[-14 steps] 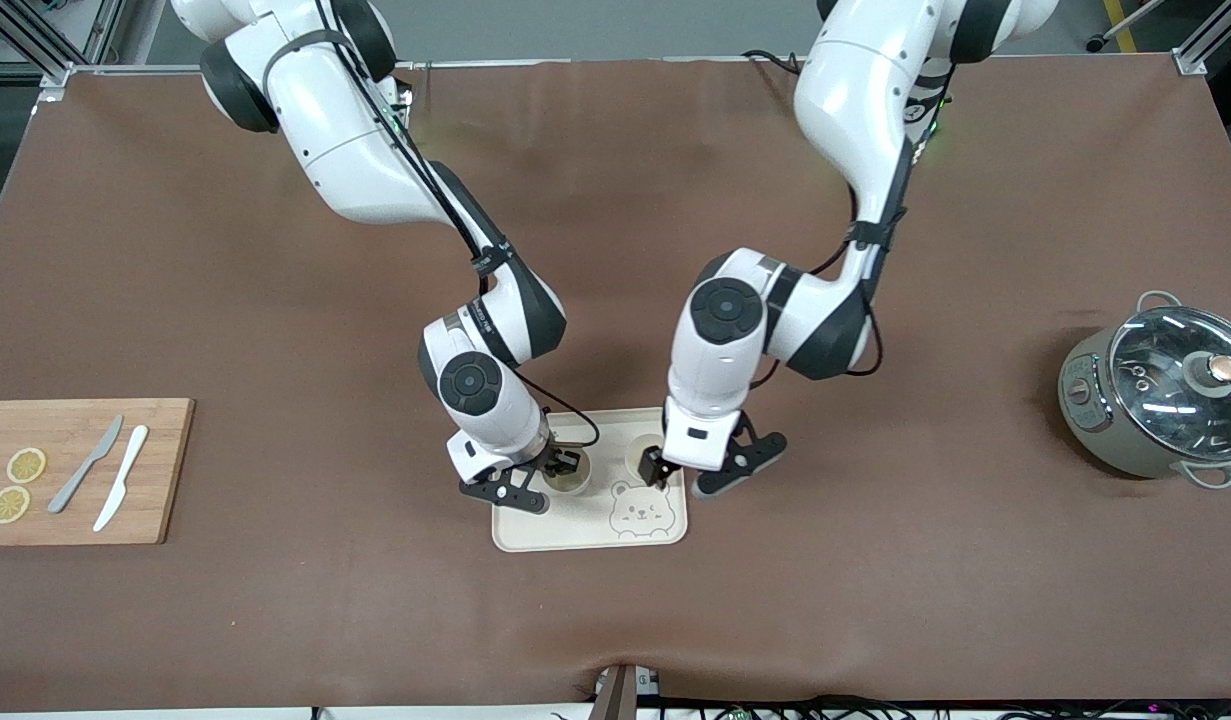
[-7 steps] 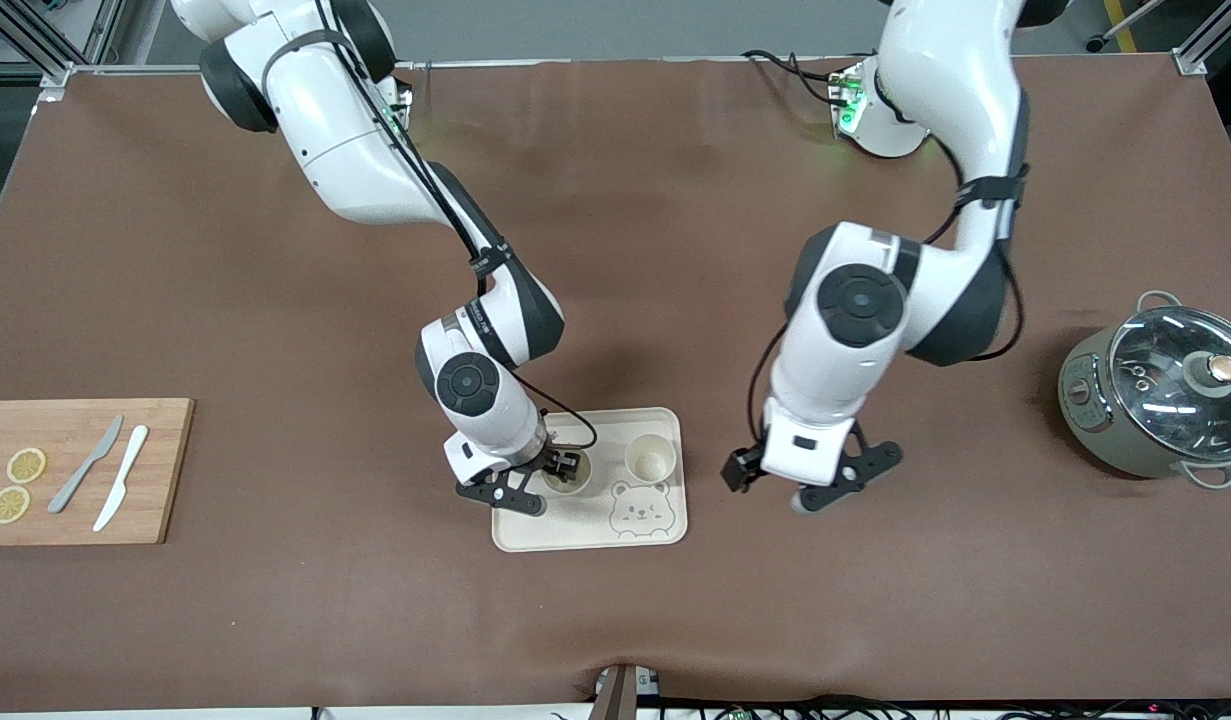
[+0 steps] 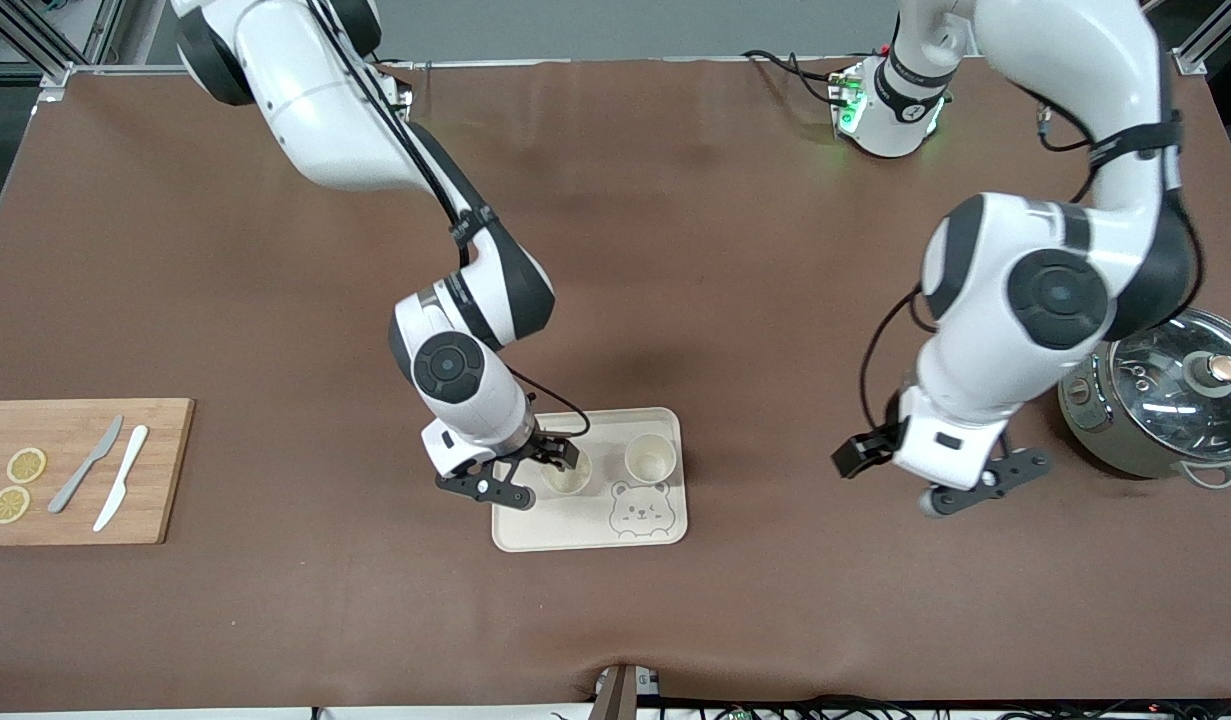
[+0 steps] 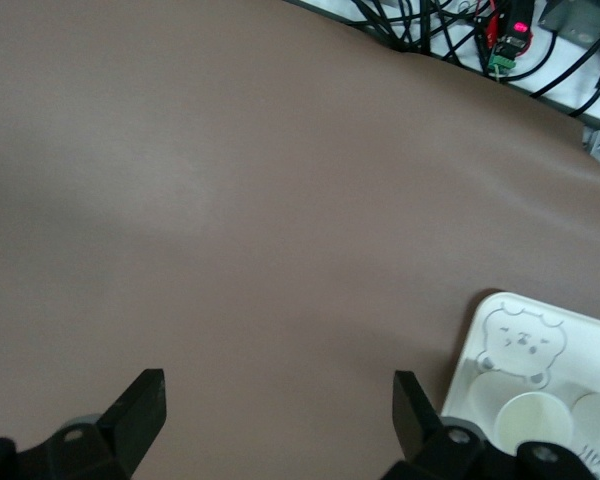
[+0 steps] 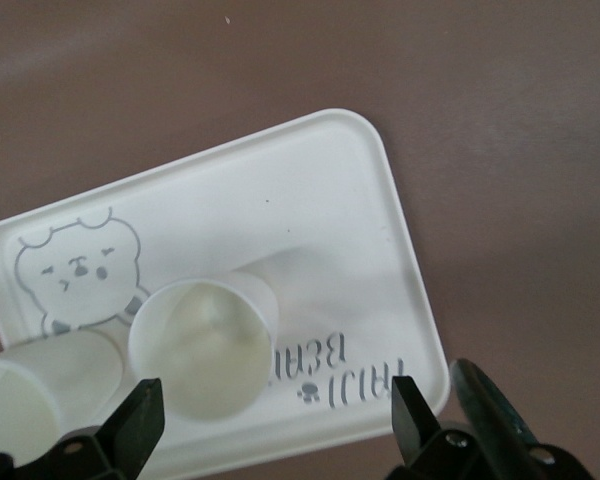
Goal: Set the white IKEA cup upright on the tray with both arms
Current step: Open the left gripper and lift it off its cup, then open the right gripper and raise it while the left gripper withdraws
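Nearest the front camera lies the cream tray [image 3: 587,525], its grey bear face at the near edge. Two white cups stand upright on it, side by side along its farther edge: one toward the right arm's end [image 3: 565,472] and one toward the left arm's end [image 3: 648,457], both mouth-up and apart from each other.

The right gripper [image 3: 540,470] hangs just over the first cup. In the right wrist view its fingers [image 5: 135,425] are spread wide with that cup [image 5: 205,340] between them and touching neither, so the cup looks let go, though whether it sits flat is hard to judge from here.

The left gripper [image 3: 900,475] is up over bare table between the tray and the lidded pot [image 3: 1165,395], well clear of the cups, fingers [image 4: 140,405] apart and holding nothing.

Both cups appear placed. What seems left is for the right arm to lift clear without tipping its cup.
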{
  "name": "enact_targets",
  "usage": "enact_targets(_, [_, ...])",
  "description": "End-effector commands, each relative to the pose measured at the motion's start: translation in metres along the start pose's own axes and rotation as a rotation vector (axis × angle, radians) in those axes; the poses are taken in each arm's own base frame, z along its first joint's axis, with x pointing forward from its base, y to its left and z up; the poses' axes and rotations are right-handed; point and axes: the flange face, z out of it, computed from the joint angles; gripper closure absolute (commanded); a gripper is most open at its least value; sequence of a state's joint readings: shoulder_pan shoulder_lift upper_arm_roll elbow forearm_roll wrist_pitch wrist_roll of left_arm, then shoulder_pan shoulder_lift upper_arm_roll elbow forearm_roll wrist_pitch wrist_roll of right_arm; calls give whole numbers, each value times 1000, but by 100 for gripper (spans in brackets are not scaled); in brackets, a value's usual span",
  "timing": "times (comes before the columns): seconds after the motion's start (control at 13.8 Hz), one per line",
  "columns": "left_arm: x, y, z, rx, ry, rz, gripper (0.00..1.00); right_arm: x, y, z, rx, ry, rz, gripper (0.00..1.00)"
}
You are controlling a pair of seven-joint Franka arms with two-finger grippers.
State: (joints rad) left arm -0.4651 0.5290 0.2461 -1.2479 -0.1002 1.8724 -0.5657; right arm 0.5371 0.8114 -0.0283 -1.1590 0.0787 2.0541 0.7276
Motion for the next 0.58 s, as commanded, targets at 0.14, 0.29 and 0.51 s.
enact_targets(0.14, [9,-64,-36,-13,-50,123,0,-21,29,-123,-28,-33,-8,0])
enact_targets(0.29, [10,-85,-48,-18,-57,166,0,-33,58,-169,-28,-42,-51,0])
enact_targets(0.51, [9,-115,-73,-27,-69,234,0,-43,116,-225,-39,-61,-80,0])
